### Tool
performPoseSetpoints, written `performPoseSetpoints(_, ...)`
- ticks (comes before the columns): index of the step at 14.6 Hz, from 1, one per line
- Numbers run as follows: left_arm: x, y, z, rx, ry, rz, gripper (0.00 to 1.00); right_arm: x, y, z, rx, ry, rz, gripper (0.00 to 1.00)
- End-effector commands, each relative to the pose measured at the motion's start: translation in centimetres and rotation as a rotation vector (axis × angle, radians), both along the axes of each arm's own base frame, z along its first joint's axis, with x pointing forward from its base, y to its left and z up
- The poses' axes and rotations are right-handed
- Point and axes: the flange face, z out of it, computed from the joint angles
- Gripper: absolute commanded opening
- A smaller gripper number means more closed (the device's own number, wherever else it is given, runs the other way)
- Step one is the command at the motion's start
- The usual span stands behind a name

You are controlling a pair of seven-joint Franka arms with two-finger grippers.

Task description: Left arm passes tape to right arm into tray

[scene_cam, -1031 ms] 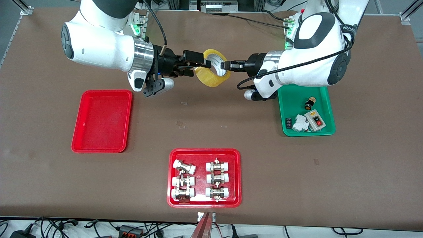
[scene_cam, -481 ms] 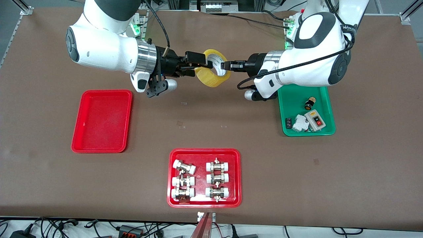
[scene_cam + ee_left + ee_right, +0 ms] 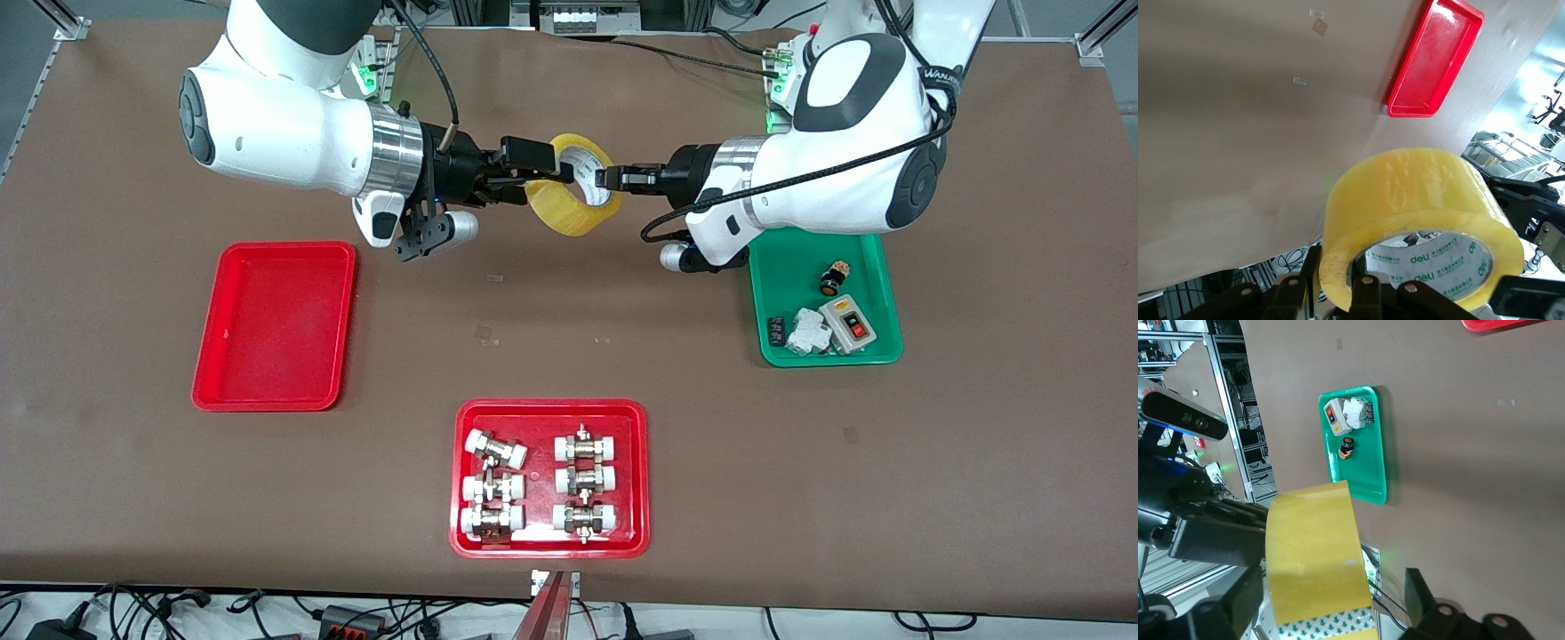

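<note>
The tape (image 3: 573, 209), a yellow roll with a white core, hangs in the air over the table's middle, between the two grippers. My left gripper (image 3: 606, 178) is shut on the roll's wall, one finger inside the core and one outside, as the left wrist view (image 3: 1335, 287) shows on the tape (image 3: 1418, 193). My right gripper (image 3: 547, 178) is open, its fingers straddling the tape (image 3: 1315, 553) with a gap on one side (image 3: 1328, 600). The plain red tray (image 3: 276, 324) lies empty toward the right arm's end, nearer the front camera; it also shows in the left wrist view (image 3: 1435, 60).
A red tray (image 3: 462, 418) holding several metal fittings sits near the table's front edge. A green tray (image 3: 782, 267) with switches and small parts lies under the left arm, also seen in the right wrist view (image 3: 1368, 467).
My right arm has moved a little toward the tape, bringing its open fingers further around the roll. The left gripper and the tape have stayed in place.
</note>
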Motion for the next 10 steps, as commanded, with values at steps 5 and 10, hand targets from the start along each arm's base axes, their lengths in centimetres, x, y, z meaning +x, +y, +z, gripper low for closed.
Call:
performPoseSetpoints(5, 0.31, 0.11, 1.12, -0.035, -0.001, -0.001, 0.04, 0.06, 0.18, 0.81, 0.019, -0.002, 0.005, 0.39)
performPoseSetpoints(10, 0.31, 0.13, 1.09, -0.033, -0.003, -0.002, 0.04, 0.17, 0.02, 0.81, 0.019, -0.005, 0.005, 0.27)
